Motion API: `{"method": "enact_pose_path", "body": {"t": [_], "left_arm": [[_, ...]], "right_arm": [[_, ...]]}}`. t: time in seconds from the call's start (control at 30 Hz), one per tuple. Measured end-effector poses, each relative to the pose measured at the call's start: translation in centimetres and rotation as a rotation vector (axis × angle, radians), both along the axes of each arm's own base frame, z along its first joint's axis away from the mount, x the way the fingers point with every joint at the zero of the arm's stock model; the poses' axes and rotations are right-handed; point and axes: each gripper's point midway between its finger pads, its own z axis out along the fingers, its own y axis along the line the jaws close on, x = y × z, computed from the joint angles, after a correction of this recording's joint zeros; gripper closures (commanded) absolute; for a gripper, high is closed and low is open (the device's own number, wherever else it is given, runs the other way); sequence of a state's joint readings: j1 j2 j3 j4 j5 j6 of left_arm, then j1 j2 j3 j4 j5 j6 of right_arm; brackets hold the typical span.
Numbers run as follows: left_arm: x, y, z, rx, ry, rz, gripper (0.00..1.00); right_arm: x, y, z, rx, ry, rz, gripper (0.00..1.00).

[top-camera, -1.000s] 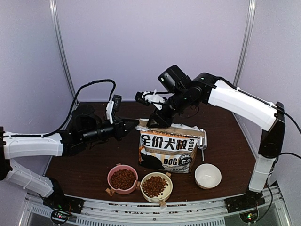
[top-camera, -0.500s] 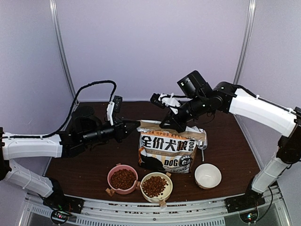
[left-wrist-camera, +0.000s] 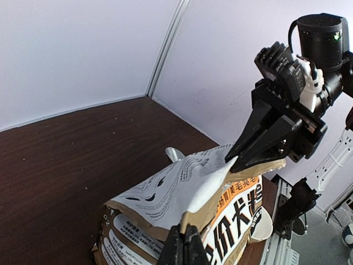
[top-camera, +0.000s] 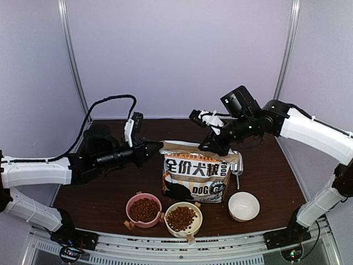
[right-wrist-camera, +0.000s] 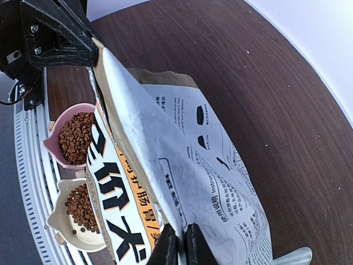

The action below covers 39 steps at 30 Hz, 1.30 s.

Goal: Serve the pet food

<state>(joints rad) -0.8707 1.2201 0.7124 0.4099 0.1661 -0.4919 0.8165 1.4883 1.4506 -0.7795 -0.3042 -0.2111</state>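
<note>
The kraft-brown pet food bag [top-camera: 196,175] stands upright mid-table. My left gripper [top-camera: 157,148] is shut on the left end of its top edge; in the left wrist view [left-wrist-camera: 187,243] the fingers pinch the paper rim. My right gripper [top-camera: 209,148] is shut on the rim towards the right end, and its own view [right-wrist-camera: 177,245] shows the fingers closed on the white inner flap. The pet food [top-camera: 144,210] fills a pink bowl [top-camera: 130,205], and more fills a cream bowl [top-camera: 192,225]. Both heaps show in the right wrist view [right-wrist-camera: 76,138]. A white bowl [top-camera: 244,205] is empty.
A shiny metal scoop [top-camera: 238,165] lies at the bag's right side, its end showing behind the bag [left-wrist-camera: 175,154]. The three bowls stand in a row in front of the bag near the table's front edge. Grey walls close off the back and sides.
My right gripper has slid along the bag's top edge from near the middle towards the right end, and its arm has swung right. My left gripper has stayed on the left corner.
</note>
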Motion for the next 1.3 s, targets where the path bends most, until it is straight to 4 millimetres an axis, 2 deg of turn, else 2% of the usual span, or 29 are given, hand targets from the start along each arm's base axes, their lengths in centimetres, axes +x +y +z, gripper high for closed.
{"method": "enact_pose_path", "body": {"t": [0.37,0.47,0.53,0.57,0.63,0.67,0.8,0.9,1.03,1.17,1.3], "left_arm": [[-0.1,0.2,0.7,0.019,0.002,0.002,1.0],[2.1,2.9,2.6,-0.006,-0.035,0.126,1.0],[3.2,4.2,4.3,-0.032,-0.07,0.173,1.0],[3.3,4.3,5.3,-0.042,-0.091,0.171,0.91],[2.9,3.4,6.9,-0.046,-0.132,0.116,0.63],[2.7,2.6,7.4,-0.037,-0.146,0.072,0.52],[2.5,-1.1,8.6,0.024,-0.172,-0.096,0.26],[2.5,-3.1,7.0,0.079,-0.154,-0.192,0.1],[2.2,-4.7,3.7,0.155,-0.091,-0.288,0.04],[1.7,-6.3,2.4,0.203,-0.069,-0.37,0.04],[0.8,-7.7,2.4,0.225,-0.085,-0.431,0.16]], "right_arm": [[-0.1,-0.7,-0.2,-0.006,-0.017,-0.018,0.97],[0.7,-4.5,-2.4,-0.122,0.013,-0.119,0.97],[1.0,-5.7,-3.1,-0.16,0.032,-0.15,0.97],[1.0,-6.4,-3.1,-0.178,0.038,-0.163,0.98],[0.9,-7.2,-3.0,-0.2,0.05,-0.178,1.0],[0.9,-7.4,-2.9,-0.207,0.055,-0.181,1.0],[0.7,-7.3,-2.3,-0.2,0.068,-0.166,1.0],[0.4,-6.5,-1.7,-0.173,0.088,-0.14,1.0],[0.1,-5.5,-0.7,-0.129,0.103,-0.107,1.0],[-0.2,-4.1,0.4,-0.1,0.104,-0.069,1.0],[-0.5,-3.6,0.6,-0.103,0.115,-0.052,1.0]]}}
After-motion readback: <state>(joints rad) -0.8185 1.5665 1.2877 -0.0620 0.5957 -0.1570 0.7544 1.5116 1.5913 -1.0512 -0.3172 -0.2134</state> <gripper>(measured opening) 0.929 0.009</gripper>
